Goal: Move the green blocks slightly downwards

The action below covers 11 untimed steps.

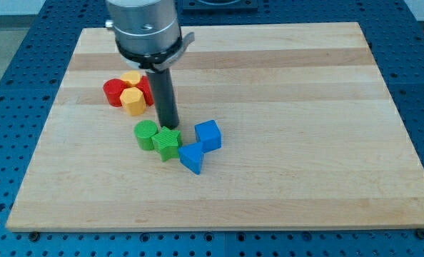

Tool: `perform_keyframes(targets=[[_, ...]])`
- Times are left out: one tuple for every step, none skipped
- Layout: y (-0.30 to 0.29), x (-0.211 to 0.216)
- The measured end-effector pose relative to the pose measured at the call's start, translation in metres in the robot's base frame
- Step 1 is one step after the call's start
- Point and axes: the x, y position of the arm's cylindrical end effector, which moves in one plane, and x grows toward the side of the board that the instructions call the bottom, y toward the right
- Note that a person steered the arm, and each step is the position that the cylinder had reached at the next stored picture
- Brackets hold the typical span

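Note:
A round green block [145, 133] and a star-shaped green block [167, 143] lie side by side, touching, at the board's centre left. My tip [170, 127] stands just above the star-shaped green block, at its upper edge, and to the right of the round green one. The dark rod rises from there to the arm's grey body at the view's top.
A blue cube [208, 135] and a blue wedge-shaped block [192, 157] lie right of the green blocks. Up and left is a cluster: a red block [114, 92], two yellow blocks [133, 101] [131, 78] and a red block [146, 88] partly behind the rod. The wooden board [305, 143] lies on a blue perforated table.

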Motion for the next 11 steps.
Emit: perform_keyframes(targets=[[0.023,0.000],[0.025,0.012],[0.009,0.032],[-0.018,0.049],[-0.024,0.049],[-0.015,0.026],[-0.010,-0.007],[-0.029,-0.018],[-0.064,0.000],[-0.071,0.017],[-0.071,-0.002]])
